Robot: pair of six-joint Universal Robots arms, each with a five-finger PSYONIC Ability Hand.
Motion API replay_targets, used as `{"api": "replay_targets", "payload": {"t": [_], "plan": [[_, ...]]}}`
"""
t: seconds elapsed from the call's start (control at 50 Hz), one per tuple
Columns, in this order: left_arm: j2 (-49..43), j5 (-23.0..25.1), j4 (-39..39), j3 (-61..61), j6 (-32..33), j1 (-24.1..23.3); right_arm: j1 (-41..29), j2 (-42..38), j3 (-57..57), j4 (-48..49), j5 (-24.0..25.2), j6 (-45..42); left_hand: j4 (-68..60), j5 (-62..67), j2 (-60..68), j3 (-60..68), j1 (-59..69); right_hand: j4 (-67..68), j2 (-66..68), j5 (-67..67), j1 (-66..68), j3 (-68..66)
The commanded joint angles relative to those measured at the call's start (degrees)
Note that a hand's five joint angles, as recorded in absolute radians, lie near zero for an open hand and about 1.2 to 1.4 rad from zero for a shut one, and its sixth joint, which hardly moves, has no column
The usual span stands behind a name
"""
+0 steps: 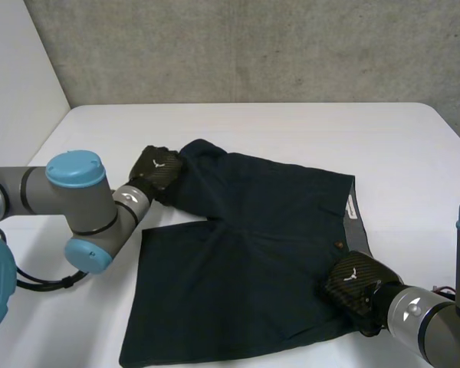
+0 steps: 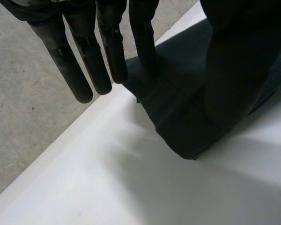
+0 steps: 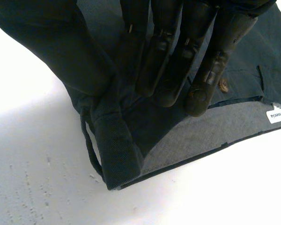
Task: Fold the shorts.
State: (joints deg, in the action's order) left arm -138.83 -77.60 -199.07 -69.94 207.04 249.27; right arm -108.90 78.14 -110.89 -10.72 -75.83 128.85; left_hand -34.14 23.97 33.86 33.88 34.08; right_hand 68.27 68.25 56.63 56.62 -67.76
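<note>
Shorts [image 1: 245, 253] spread flat on table [image 1: 291, 126]; no fold made yet. Left hand [image 1: 157, 169] is partly open at leg hem [image 2: 178, 136], fingers straight. Right hand [image 1: 356, 284] clamps waistband corner [image 3: 114, 159], fingers against thumb. Judged: all folding remains.

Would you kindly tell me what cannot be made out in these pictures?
The label's print: too small in the head view, cut by the edge in the right wrist view.
The shorts' waistband corner: head view, under the right hand.
The far leg hem: head view, under the left hand; whether that hand holds it is unclear in the left wrist view.
The brown spot by the waistband: too small to name.
</note>
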Motion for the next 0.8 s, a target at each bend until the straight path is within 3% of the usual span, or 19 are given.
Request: {"api": "replay_targets", "payload": {"t": [0.02, 0.04, 0.14, 0.22, 0.3, 0.46, 0.54, 0.7, 0.72, 0.74, 0.76, 0.8], "plan": [[-1.4, -0.6, 0.4, 2.2, 0.3, -0.1, 0.0, -0.3, 0.1, 1.3, 0.0, 0.0, -37.5, 37.6, 37.7, 37.7, 37.5, 11.7, 11.7, 13.4, 23.4, -12.2], [-1.4, -0.7, 0.4, 2.1, 0.4, -0.2, 0.1, -0.3, 0.1, 1.4, 0.0, 0.0, -45.8, 45.9, 46.1, 46.0, 45.8, 11.7, 11.7, 13.4, 23.4, -12.2], [-0.3, -2.6, 0.6, 0.2, 0.7, -0.8, 0.1, -0.3, 0.1, 1.8, -0.1, 0.1, -45.9, 46.0, 46.1, 46.1, 45.9, 11.7, 11.7, 13.4, 23.4, -12.2], [5.4, -7.0, 0.6, -3.4, 3.8, -2.3, 0.1, -0.1, 0.2, 1.8, -0.1, 1.1, -45.9, 46.0, 46.1, 46.1, 45.9, 11.7, 11.7, 13.4, 23.4, -12.2], [7.9, -9.9, 0.5, -5.6, 10.6, -3.3, 0.0, 0.0, 0.2, 1.8, 0.0, 2.4, -45.9, 46.0, 46.1, 46.1, 45.9, 11.7, 11.7, 13.4, 23.4, -12.2], [4.3, -15.7, -0.2, -5.1, 25.1, -5.6, -0.2, -0.1, 0.2, 1.8, 0.0, 2.6, -45.9, 46.0, 46.1, 46.1, 45.9, 11.7, 11.7, 13.4, 23.4, -12.2], [3.6, -18.1, -1.1, -4.3, 27.4, -6.7, -0.1, -0.1, 0.2, 1.8, -0.1, 2.6, -45.9, 46.0, 46.1, 46.1, 45.9, 11.7, 11.7, 13.4, 23.4, -12.2], [3.7, -18.0, -1.8, -4.7, 27.0, -8.4, 0.1, -0.1, 0.2, 1.9, 0.0, 2.6, -45.9, 46.0, 46.1, 46.1, 45.9, 11.7, 11.7, 13.4, 23.4, -12.2], [3.7, -17.9, -1.8, -4.8, 26.8, -8.5, 0.1, -0.1, 0.2, 1.9, 0.0, 2.6, -44.2, 44.4, 44.5, 44.5, 44.3, 11.7, 11.7, 13.4, 23.4, -12.2], [3.7, -17.7, -1.8, -4.9, 26.7, -8.5, 0.1, -0.1, 0.2, 1.9, 0.0, 2.6, -31.2, 31.4, 31.5, 31.5, 31.3, 11.7, 11.7, 13.4, 23.4, -12.2], [4.1, -17.2, -1.8, -5.2, 26.0, -8.6, 0.1, -0.1, 0.3, 2.0, 0.0, 2.7, 2.1, -1.9, -1.8, -1.8, -2.0, 11.7, 11.7, 13.4, 23.4, -12.2], [4.4, -17.1, -1.6, -5.4, 24.9, -8.6, 0.0, 0.0, 0.2, 2.3, 0.0, 2.9, 12.5, -12.3, -12.2, -12.2, -12.4, 11.7, 11.7, 13.4, 23.4, -12.2]]}}
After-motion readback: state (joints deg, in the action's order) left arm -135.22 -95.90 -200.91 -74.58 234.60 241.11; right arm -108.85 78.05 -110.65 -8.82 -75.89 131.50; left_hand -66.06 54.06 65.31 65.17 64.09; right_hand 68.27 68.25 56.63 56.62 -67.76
